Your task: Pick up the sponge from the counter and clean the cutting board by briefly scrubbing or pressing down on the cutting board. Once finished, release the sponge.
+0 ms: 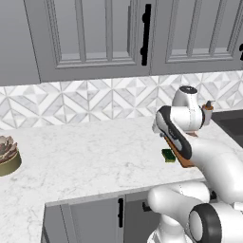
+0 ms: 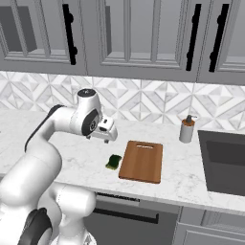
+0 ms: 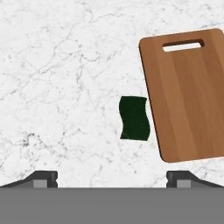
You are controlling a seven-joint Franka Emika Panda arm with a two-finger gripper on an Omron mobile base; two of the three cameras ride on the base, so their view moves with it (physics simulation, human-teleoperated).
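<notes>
This is a home kitchen, rendered rather than photographed. Grey panelled wall cabinets (image 2: pixel 143 38) with black bar handles (image 2: pixel 193 36) hang above a backsplash (image 2: pixel 143 103) of white and grey geometric tiles. Below runs the counter (image 2: pixel 182 179), white marble-look with faint veins, over more grey cabinet fronts. A dark sink (image 2: pixel 224 160) is sunk into it at one end, a soap dispenser (image 2: pixel 187 129) beside it. Kitchen things lie on the worktop — the cutting board (image 2: pixel 141 161), the sponge (image 2: pixel 114 161) — and a potted succulent (image 1: pixel 8 154) (a homely touch) stands well apart.

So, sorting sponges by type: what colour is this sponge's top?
Dark green; the sponge shows it best in the hand view.
</notes>
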